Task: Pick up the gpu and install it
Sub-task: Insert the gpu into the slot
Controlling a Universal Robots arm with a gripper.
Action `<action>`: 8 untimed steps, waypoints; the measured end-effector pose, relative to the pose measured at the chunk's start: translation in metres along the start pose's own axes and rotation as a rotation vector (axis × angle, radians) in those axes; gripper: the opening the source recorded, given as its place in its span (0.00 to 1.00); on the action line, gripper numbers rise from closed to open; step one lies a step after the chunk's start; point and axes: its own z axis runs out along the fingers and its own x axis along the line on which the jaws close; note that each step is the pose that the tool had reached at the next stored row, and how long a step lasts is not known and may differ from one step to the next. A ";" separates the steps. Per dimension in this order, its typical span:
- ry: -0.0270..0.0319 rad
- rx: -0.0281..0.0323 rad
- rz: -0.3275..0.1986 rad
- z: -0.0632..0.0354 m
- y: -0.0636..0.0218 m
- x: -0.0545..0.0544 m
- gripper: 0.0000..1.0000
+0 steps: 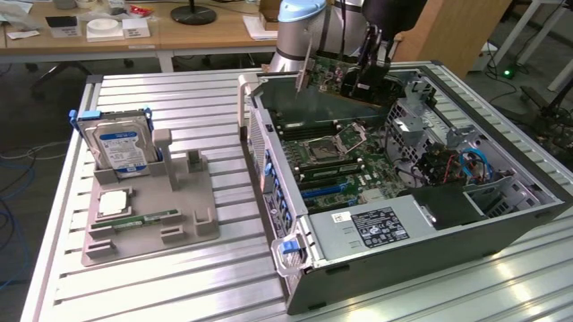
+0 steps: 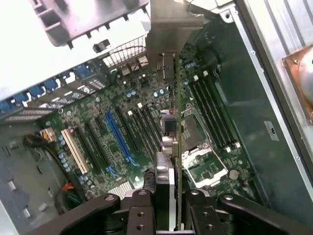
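A slatted metal surface (image 1: 179, 282) fills the foreground, with wooden desks (image 1: 179, 33) behind it. On the surface lies an open computer case (image 1: 430, 248), its motherboard (image 1: 345, 168) exposed. Toward the exterior view's left stands a gray tray (image 1: 170, 201) holding an upright hard drive (image 1: 121, 144) and a memory stick (image 1: 143, 220) set on its long edge. The graphics card (image 1: 340, 70) hangs in the air over the far end of the case, tilted, with its silvery bracket toward the exterior view's left. The arm's fingers (image 1: 372, 67) are closed on the card, gripping it from both faces. In the wrist view the card (image 2: 168, 127) runs edge-on between the fingers (image 2: 141, 215), above the board and clear of the blue slot (image 2: 117, 137).
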 end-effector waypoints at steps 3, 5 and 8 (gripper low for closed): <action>-0.0104 0.0214 -0.025 0.0008 -0.0001 0.000 0.28; -0.0160 0.0328 -0.047 0.0014 -0.0001 0.000 0.28; -0.0182 0.0366 -0.095 0.0027 -0.0003 0.000 0.28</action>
